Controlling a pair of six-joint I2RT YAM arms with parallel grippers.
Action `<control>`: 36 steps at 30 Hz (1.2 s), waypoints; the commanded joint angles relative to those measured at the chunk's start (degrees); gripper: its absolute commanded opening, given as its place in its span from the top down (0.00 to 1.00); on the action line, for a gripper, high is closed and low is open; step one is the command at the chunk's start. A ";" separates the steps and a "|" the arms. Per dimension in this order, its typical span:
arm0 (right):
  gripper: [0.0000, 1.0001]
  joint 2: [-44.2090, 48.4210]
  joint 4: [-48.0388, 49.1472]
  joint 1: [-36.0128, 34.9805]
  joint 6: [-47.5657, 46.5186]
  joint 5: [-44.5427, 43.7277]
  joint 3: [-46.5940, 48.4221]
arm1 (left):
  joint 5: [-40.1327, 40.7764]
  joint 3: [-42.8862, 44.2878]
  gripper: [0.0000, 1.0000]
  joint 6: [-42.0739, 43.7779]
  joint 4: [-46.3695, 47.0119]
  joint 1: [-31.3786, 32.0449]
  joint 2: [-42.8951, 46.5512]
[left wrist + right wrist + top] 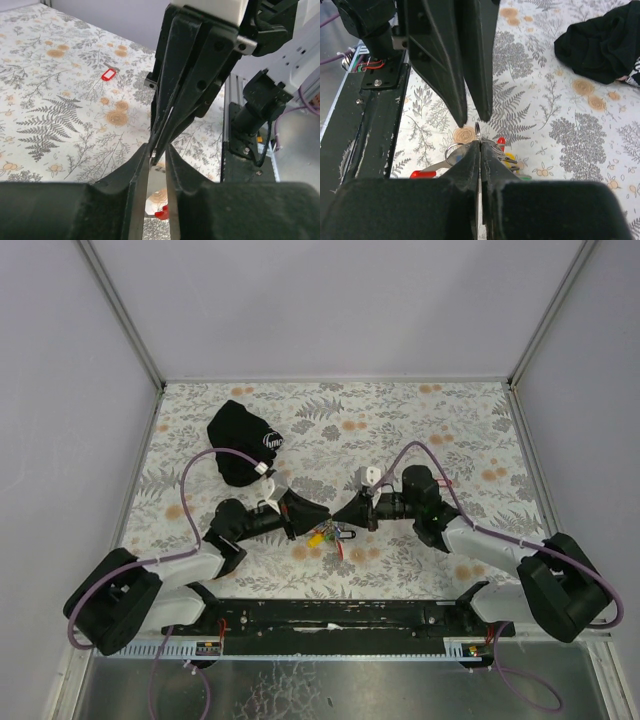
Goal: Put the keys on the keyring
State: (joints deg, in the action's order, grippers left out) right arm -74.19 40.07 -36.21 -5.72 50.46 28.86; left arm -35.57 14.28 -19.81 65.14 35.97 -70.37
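Note:
The keyring (477, 131) is a thin metal ring standing on edge, pinched in my right gripper (480, 143), which is shut on it. Below it hang keys with red (500, 141), yellow (509, 159) and green tags. A key with a red tag (422, 174) and a small ring lies to the left. My left gripper (159, 152) is open, its fingertips (461, 119) just beyond the ring, one on each side, not touching it. In the top view both grippers meet tip to tip over the key bunch (323, 535). One loose red-tagged key (108, 75) lies apart on the cloth.
The black cloth pouch (243, 443) with a white logo lies at the back left, and also shows in the right wrist view (600, 47). The floral tablecloth (440, 430) covers the table. A black rail (340, 615) runs along the near edge.

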 commanded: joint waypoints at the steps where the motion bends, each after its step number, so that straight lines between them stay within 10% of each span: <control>1: 1.00 3.86 -17.91 0.17 -8.04 -3.63 7.70 | 2.58 2.08 0.76 7.05 -8.94 0.20 5.54; 12: 1.00 2.47 -63.33 -7.13 -23.71 -24.45 29.67 | 4.70 4.01 0.64 13.44 -15.65 0.07 7.04; 36: 1.00 -11.27 -86.77 -14.81 -29.13 -35.94 50.00 | -6.98 0.33 0.65 12.45 16.74 0.07 -10.45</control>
State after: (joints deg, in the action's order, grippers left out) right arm -85.58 -44.66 -50.35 -33.52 15.44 76.38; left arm -40.53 15.49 -6.85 71.18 35.97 -79.05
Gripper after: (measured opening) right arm 0.010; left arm 0.359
